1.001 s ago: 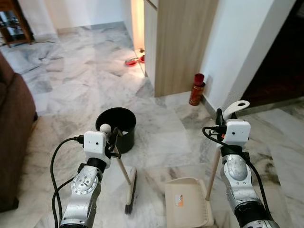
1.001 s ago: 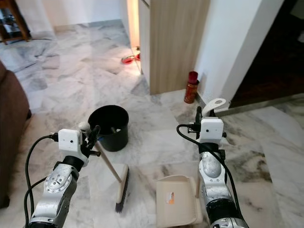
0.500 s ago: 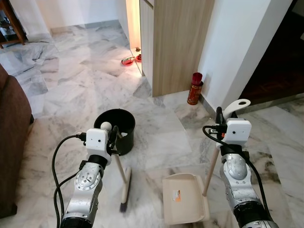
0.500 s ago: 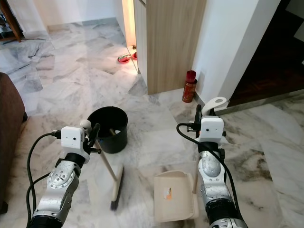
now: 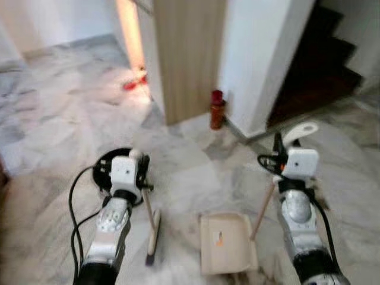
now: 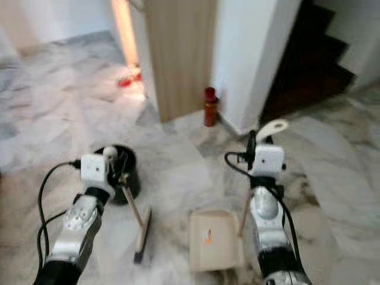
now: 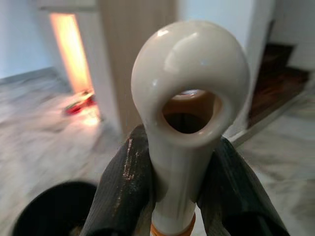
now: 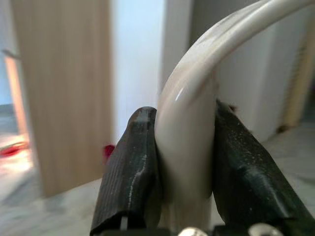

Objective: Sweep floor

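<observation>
Marble floor [image 5: 196,172], dustpan [image 5: 227,243] as landmark. Left of dustpan: broom [image 5: 152,228], head on floor, handle slanting up to left claw [image 7: 179,189], fingers [image 7: 123,182] closed tight on cream handle just below its ring end. Right of dustpan: its own long handle [image 5: 263,208] rising to right claw [image 8: 184,177], fingers [image 8: 130,172] clamped on the pale curved grip. Beyond broom, further left of dustpan: black bin [image 6: 122,178], partly hidden behind left arm. Far beyond dustpan: red canister [image 5: 217,110] at foot of white wall, beside wooden panel [image 5: 187,56]. Frames blurred.
</observation>
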